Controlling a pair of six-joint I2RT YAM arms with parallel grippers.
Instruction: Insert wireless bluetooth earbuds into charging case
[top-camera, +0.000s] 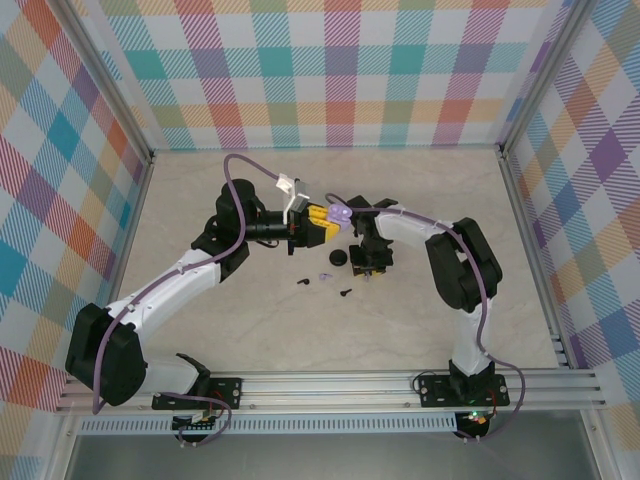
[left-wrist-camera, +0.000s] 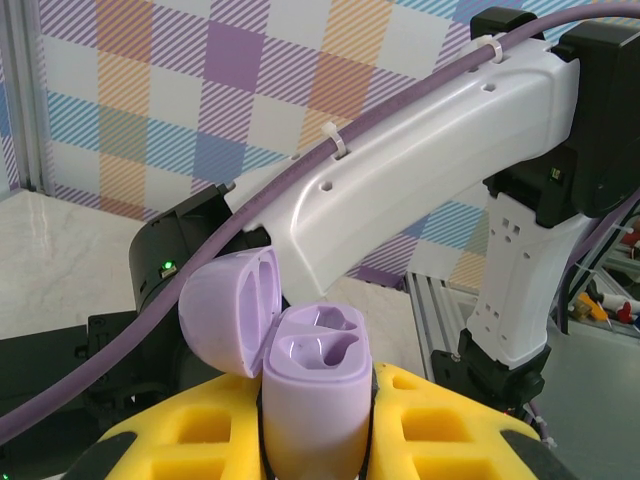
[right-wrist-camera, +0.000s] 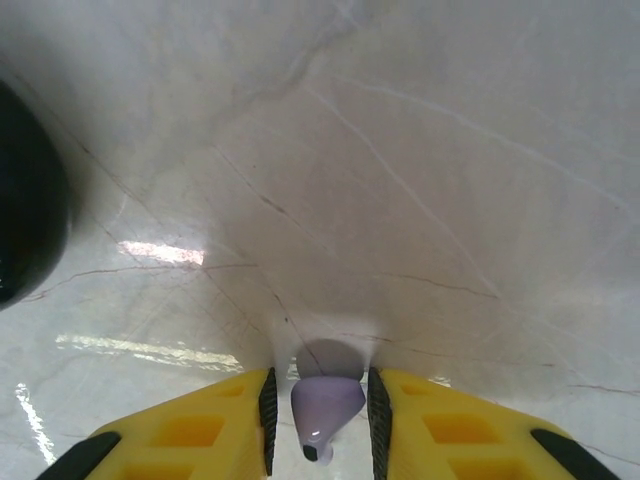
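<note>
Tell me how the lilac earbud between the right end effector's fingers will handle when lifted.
Likely light: the lilac earbud is tiny beside the right end effector. Its glossy, rounded shell looks slippery and may twist or pop out. On the smooth table it may skid.

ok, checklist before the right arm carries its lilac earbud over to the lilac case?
1. Case open: ok. The round lilac plastic charging case has its lid hinged back to one side.
2. Room inside: ok. Both wells are empty.
3. Case hold: ok. The left gripper is shut on the case body.
4. Earbud hold: not yet. The right gripper is closing on the small lilac stemmed earbud.
5. Earbud lifted off the marble-look tabletop: not yet.
6. Which well fits this earbud: cannot tell.
</note>
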